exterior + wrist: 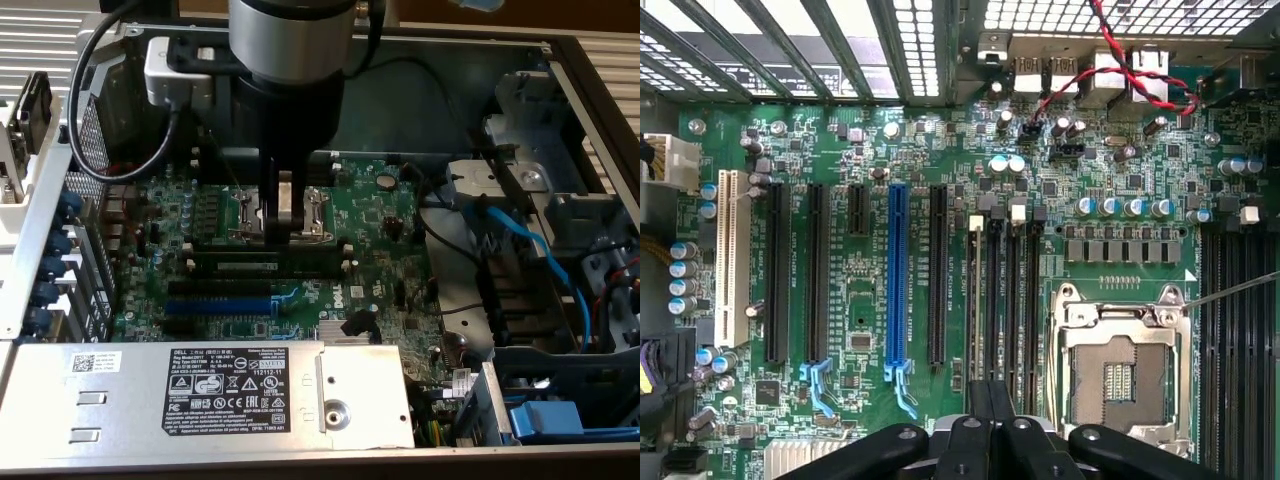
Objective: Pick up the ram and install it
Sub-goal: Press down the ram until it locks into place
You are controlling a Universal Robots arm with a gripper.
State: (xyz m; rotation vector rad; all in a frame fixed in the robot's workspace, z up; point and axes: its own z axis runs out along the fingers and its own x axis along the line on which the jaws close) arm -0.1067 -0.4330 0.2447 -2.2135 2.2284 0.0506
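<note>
The ram (pixel 262 266) is a dark-green stick with a white label strip, standing on edge in a black memory slot on the motherboard (pixel 375 215). From the wrist view it appears edge-on as a thin line (pixel 974 300) beside the empty black slots (pixel 1012 300). My gripper (pixel 285 228) hangs straight down from the arm, just above the ram's upper edge near its middle. Its black fingers (pixel 978 405) are pressed together with nothing between them. Whether the tips touch the ram cannot be told.
A blue expansion slot (pixel 215 303) lies beside the ram in the exterior view. The metal CPU socket (pixel 1120 375) sits on the other side of the memory slots. A labelled power supply (pixel 200 385) borders the board, and blue cables (pixel 530 245) and drive bays fill the exterior view's right.
</note>
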